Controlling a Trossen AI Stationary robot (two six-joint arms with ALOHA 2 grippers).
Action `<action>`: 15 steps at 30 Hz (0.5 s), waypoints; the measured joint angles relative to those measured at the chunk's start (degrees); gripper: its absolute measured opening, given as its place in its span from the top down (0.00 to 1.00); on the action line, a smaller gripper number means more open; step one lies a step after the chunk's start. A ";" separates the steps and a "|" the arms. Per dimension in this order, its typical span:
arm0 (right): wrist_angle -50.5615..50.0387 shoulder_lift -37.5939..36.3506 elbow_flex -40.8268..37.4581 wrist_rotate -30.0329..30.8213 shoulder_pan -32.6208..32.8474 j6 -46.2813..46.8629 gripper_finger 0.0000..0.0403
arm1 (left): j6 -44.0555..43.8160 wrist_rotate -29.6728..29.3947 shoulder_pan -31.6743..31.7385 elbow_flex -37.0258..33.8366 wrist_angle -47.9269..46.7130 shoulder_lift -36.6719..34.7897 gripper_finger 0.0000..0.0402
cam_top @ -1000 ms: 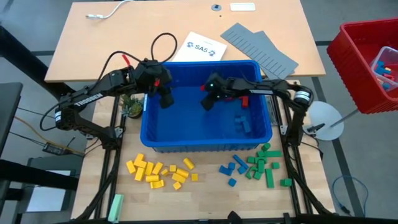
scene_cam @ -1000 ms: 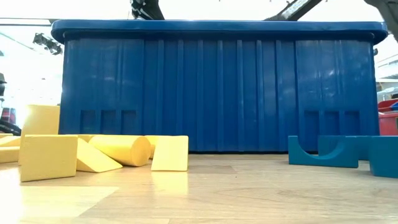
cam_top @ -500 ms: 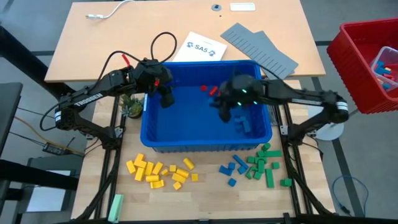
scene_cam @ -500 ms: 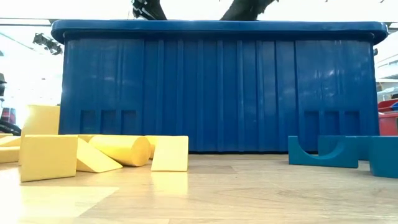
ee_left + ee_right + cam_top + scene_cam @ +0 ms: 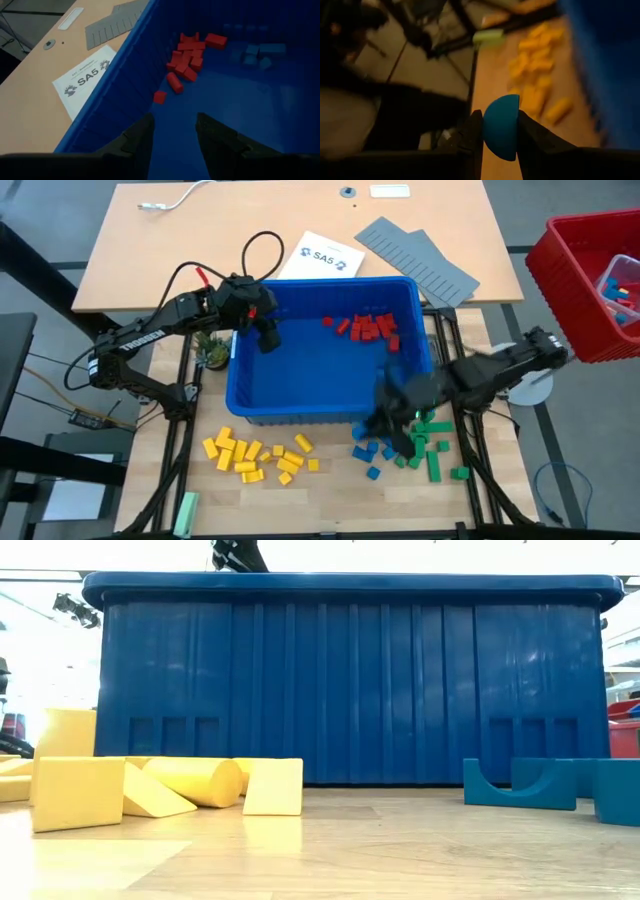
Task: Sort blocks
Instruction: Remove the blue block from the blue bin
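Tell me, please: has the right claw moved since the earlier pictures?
Yes. The right claw, holding a blue block, went from inside the blue bin over its front wall, above the blue pile outside.

Blocks (image 5: 365, 328) lie in the bin's (image 5: 330, 416) far corner, apparently heaped.

Red blocks (image 5: 365, 327) sit at the bin's (image 5: 250, 405) one o'clock corner. The right end effector (image 5: 395, 420) hangs over blue blocks (image 5: 375, 452).
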 joint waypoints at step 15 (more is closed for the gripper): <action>-21.68 19.94 0.03 13.62 17.24 16.02 0.81 | 0.00 -0.02 -0.01 0.00 0.11 0.00 0.61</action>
